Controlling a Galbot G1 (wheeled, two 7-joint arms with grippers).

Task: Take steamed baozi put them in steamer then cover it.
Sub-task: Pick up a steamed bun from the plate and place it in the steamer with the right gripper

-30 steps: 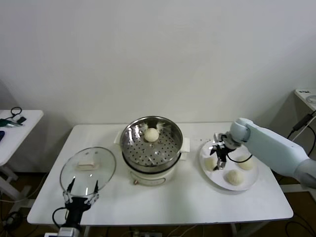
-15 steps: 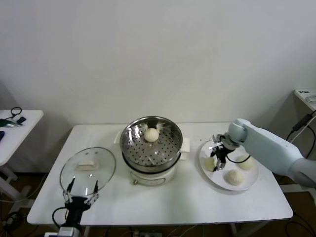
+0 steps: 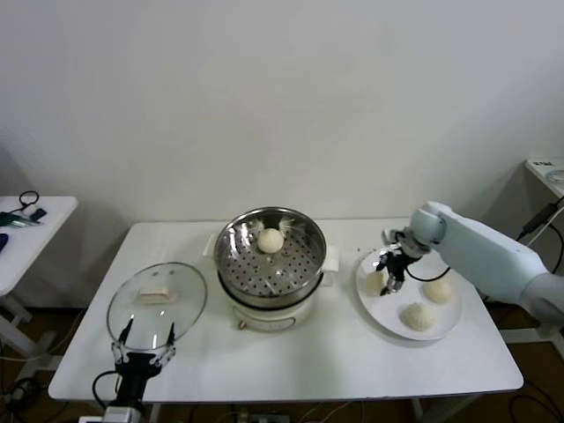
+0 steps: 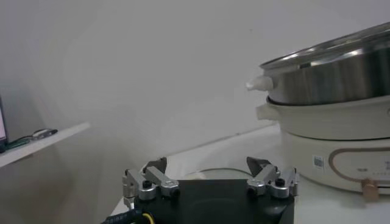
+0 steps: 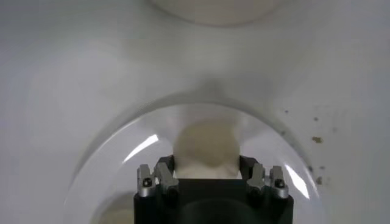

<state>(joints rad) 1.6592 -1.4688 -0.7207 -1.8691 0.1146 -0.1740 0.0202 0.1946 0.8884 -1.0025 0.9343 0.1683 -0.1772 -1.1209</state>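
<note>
My right gripper (image 3: 386,278) is shut on a cream-white steamed baozi (image 3: 376,282) at the left side of the white plate (image 3: 382,311). In the right wrist view that baozi (image 5: 206,145) fills the gap of the right gripper (image 5: 206,165). Whether it is off the plate I cannot tell. Two more baozi (image 3: 438,290) (image 3: 418,316) lie on the plate. One baozi (image 3: 270,240) sits in the shiny steamer (image 3: 291,264) at the table's middle. The glass cover (image 3: 157,302) lies flat at the left. My left gripper (image 3: 147,338) hangs open at the cover's near edge, holding nothing.
The steamer sits on a white pot base (image 3: 264,315). In the left wrist view the steamer (image 4: 329,67) and base (image 4: 341,131) stand off to the side of the open left gripper (image 4: 208,167). A side table (image 3: 22,233) with small items stands far left.
The right gripper's fingers have closed onto the baozi at the plate's left side, and the gripper with the baozi has shifted slightly up. The left arm has not moved.
</note>
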